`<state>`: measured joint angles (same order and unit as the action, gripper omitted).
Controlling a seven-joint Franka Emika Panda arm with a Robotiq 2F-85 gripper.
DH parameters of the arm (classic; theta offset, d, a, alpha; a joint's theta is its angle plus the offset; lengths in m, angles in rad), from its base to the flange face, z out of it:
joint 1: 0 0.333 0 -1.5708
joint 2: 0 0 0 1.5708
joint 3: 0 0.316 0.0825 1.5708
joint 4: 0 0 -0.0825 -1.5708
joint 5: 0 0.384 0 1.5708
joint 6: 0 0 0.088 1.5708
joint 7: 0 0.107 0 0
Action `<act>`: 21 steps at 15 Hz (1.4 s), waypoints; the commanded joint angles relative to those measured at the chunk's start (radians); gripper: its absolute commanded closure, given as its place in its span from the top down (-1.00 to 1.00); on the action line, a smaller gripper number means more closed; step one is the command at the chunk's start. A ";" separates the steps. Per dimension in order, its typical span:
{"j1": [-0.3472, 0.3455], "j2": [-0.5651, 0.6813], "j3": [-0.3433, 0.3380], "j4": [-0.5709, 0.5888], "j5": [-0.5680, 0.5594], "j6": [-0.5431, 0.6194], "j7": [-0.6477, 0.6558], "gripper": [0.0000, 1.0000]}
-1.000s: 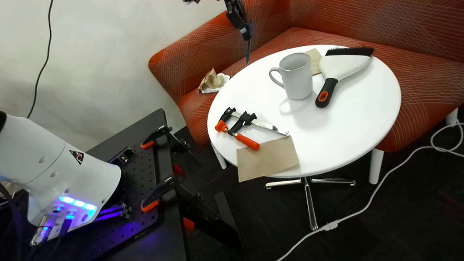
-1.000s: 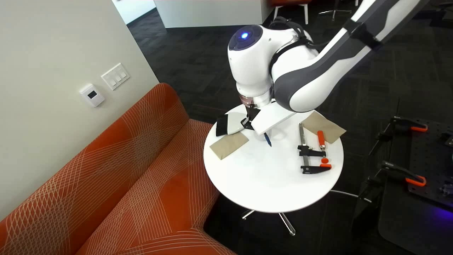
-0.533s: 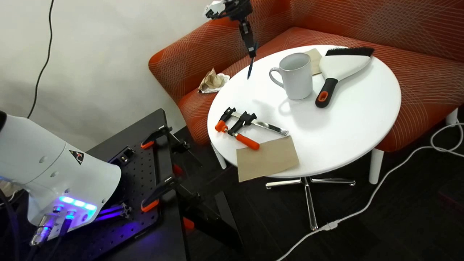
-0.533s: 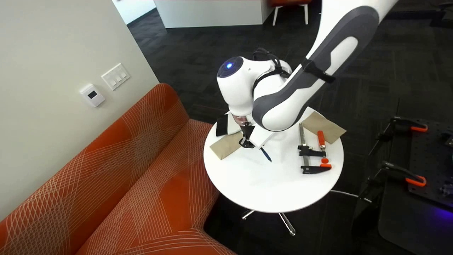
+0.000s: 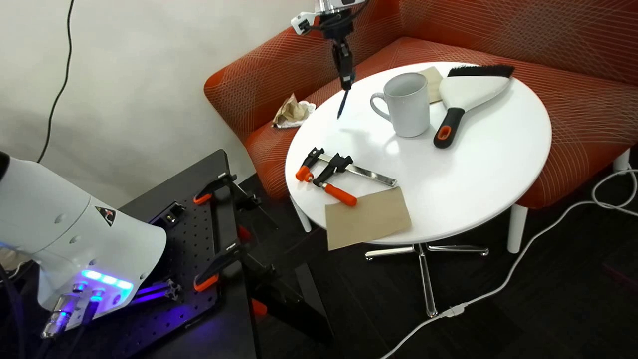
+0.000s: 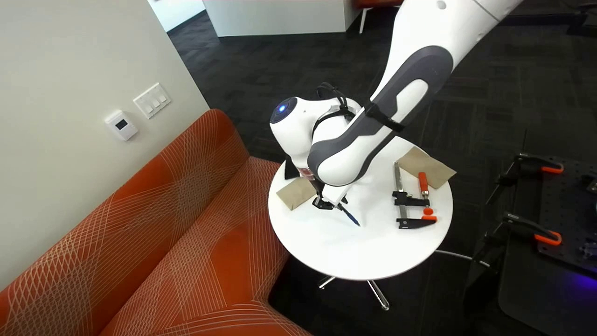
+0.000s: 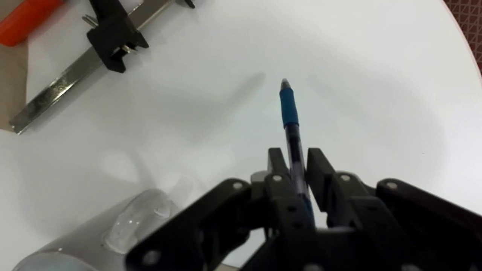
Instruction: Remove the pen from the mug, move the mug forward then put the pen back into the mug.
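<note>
Two fingers (image 7: 321,177) hold the pen (image 7: 289,109) midair between mug (image 5: 411,110) and table edge (image 5: 315,118)

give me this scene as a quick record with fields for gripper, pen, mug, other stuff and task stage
gripper: closed on the pen
pen: tilted, writing tip down, held over the table
mug: white, upright on the table, no pen sticking out
clamp: lying on the table, orange handle overlapping a brown paper sheet
brush: white with black bristles, on the table beside the mug
task stage: pen out of the mug, not yet put back
</note>
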<state>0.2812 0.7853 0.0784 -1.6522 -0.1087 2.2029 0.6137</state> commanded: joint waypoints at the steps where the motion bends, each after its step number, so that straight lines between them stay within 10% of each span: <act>1: 0.032 0.043 -0.030 0.094 0.024 -0.083 -0.013 0.13; 7: 0.075 -0.026 -0.088 0.082 0.002 -0.085 0.102 0.98; 21: -0.066 -0.403 -0.111 -0.298 0.031 0.181 0.142 1.00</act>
<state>0.2618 0.4946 -0.0375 -1.7998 -0.1082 2.2921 0.7872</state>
